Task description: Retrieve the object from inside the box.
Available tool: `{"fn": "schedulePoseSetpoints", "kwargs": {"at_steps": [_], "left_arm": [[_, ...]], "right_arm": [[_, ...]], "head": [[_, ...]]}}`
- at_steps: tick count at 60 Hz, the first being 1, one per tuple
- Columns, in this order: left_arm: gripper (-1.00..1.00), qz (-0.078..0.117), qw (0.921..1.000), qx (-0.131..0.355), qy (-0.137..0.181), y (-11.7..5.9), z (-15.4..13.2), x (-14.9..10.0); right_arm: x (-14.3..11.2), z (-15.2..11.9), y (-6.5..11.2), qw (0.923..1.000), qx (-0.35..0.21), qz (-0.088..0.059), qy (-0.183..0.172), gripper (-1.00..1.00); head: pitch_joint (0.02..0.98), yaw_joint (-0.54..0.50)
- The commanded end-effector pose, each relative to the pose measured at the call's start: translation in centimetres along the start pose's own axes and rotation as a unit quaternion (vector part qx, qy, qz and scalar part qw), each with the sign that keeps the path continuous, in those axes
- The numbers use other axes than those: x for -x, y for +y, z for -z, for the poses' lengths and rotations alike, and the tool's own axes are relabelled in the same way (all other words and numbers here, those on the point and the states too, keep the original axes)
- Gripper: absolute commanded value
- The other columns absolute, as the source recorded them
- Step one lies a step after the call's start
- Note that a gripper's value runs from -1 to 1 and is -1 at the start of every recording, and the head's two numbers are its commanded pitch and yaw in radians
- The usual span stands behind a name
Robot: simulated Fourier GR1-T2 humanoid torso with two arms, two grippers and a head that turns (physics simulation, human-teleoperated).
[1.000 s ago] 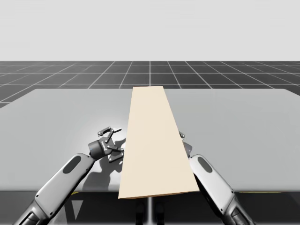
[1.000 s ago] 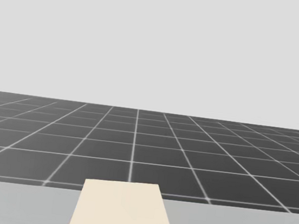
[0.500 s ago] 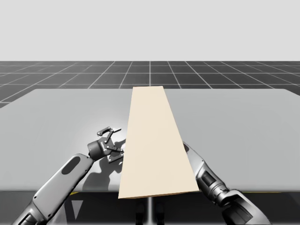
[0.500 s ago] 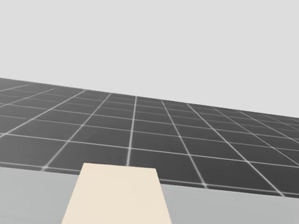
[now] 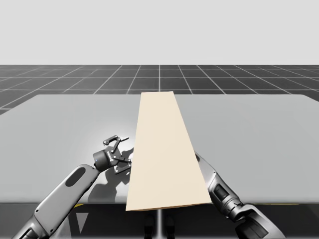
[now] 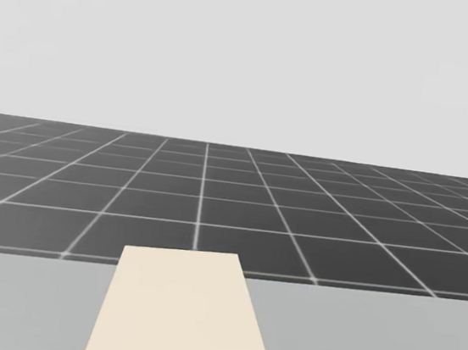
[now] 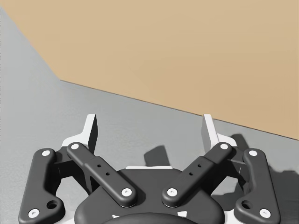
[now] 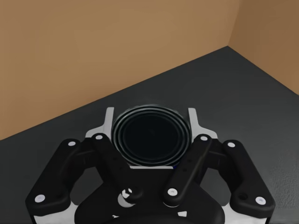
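Tan, matt, flat-sided box [image 5: 164, 149]: long, with sharp straight edges, lying lengthwise down the middle of the smooth grey table [image 5: 259, 129]. Seen from the head its pale top panel [image 6: 178, 313] runs away toward the dark floor [image 6: 338, 230] with its white grid lines.

Left gripper [image 7: 149, 133]: black linkage arms with pale rivets and white-edged fingers. It sits low over bare table, fingers spread wide with nothing between them. The plain tan outer wall of the box stands just ahead of the fingertips, apart from them. From the high view this gripper [image 5: 122, 152] sits just beside the box's left flank, at the end of the grey, rounded left arm [image 5: 65, 191].

Right gripper [image 8: 151, 123]: same black linkage build, reaching inside the box. Tan inner walls [image 8: 117, 46] stand ahead and meet at a corner off to one side; the floor under the gripper is dark grey and faintly grained. From the high view the right arm [image 5: 222, 191] passes in beneath the box's right edge, its gripper hidden by the panel.

Dark round object [image 8: 151, 137]: circular face seen end-on, glossy black, ringed by thin pale concentric bands. It sits between the right gripper's fingers, each white finger pressed against its rim from opposite sides, so it is clasped there, inside the box.
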Motion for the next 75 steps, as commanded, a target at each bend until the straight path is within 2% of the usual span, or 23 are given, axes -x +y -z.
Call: {"fn": "schedulePoseSetpoints", "kwargs": {"at_steps": [1,8,12,15,17,20,25,31,32,34,36,40,43,54,61,62,70,75], "left_arm": [[-1.0,0.0,1.0,-0.005,-0.002,0.3,-0.1,0.0],[-1.0,-0.003,1.0,-0.008,-0.004,0.6,-0.3,0.0],[-1.0,-0.004,0.9999,-0.012,-0.006,0.8,-0.4,0.0],[-1.0,-0.006,0.9999,-0.014,-0.008,1.0,-0.5,0.0],[-1.0,-0.007,0.9998,-0.015,-0.009,1.2,-0.6,0.0],[-1.0,-0.007,0.9998,-0.017,-0.009,1.3,-0.7,0.0],[-1.0,-0.008,0.9998,-0.018,-0.01,1.3,-0.7,-0.1],[-1.0,-0.008,0.9998,-0.018,-0.009,1.3,-0.7,-0.1],[-1.0,-0.008,0.9998,-0.018,-0.009,1.3,-0.7,0.0],[-1.0,-0.008,0.9998,-0.019,-0.009,1.4,-0.7,0.0],[-1.0,-0.008,0.9997,-0.019,-0.009,1.4,-0.7,0.0],[-1.0,-0.009,0.9997,-0.02,-0.009,1.5,-0.7,0.0],[-1.0,-0.009,0.9997,-0.021,-0.009,1.5,-0.8,0.0],[-1.0,-0.011,0.9995,-0.026,-0.011,1.8,-1.0,0.0],[-1.0,-0.011,0.9993,-0.032,-0.013,2.1,-1.2,0.1],[-1.0,-0.011,0.9993,-0.033,-0.014,2.1,-1.2,0.1],[-1.0,-0.012,0.9991,-0.039,-0.015,2.5,-1.4,0.2],[-1.0,-0.011,0.999,-0.041,-0.016,2.6,-1.4,0.2]], "right_arm": [[2.1,-4.8,-2.1,0.995,0.098,0.013,0.008,1.0],[1.7,-9.3,-3.7,0.989,0.147,0.002,-0.013,1.0],[1.2,-12.0,-4.6,0.984,0.176,-0.018,-0.021,1.0],[0.6,-13.9,-5.3,0.9809,0.191,-0.015,-0.03,1.0],[0.1,-15.3,-6.0,0.9767,0.21,-0.023,-0.036,1.0],[-0.6,-17.1,-6.7,0.9724,0.227,-0.023,-0.045,1.0],[-1.2,-18.9,-7.6,0.9667,0.249,-0.029,-0.053,1.0],[-2.0,-20.7,-9.1,0.958,0.277,-0.045,-0.057,1.0],[-2.3,-21.1,-9.6,0.9547,0.287,-0.049,-0.06,1.0],[-2.8,-21.6,-10.0,0.953,0.292,-0.047,-0.066,1.0],[-3.3,-22.1,-10.7,0.9484,0.304,-0.057,-0.069,1.0],[-4.3,-22.7,-11.3,0.9455,0.311,-0.06,-0.076,1.0],[-5.5,-23.0,-11.7,0.942,0.318,-0.068,-0.084,1.0],[-9.9,-23.5,-12.3,0.9328,0.329,-0.09,-0.117,1.0],[-13.0,-23.6,-12.7,0.924,0.339,-0.107,-0.14,1.0],[-13.7,-23.6,-12.8,0.9205,0.344,-0.114,-0.145,1.0],[-16.5,-24.3,-13.2,0.9062,0.366,-0.129,-0.167,1.0],[-19.3,-25.3,-13.7,0.8918,0.387,-0.141,-0.186,1.0]], "head": [[0.216,-0.08],[0.209,-0.08],[0.202,-0.08],[0.2,-0.08],[0.198,-0.08],[0.195,-0.08],[0.192,-0.09],[0.186,-0.09],[0.184,-0.1],[0.184,-0.1],[0.184,-0.1],[0.184,-0.1],[0.184,-0.1],[0.174,-0.1],[0.168,-0.1],[0.166,-0.1],[0.163,-0.09],[0.162,-0.09]]}}
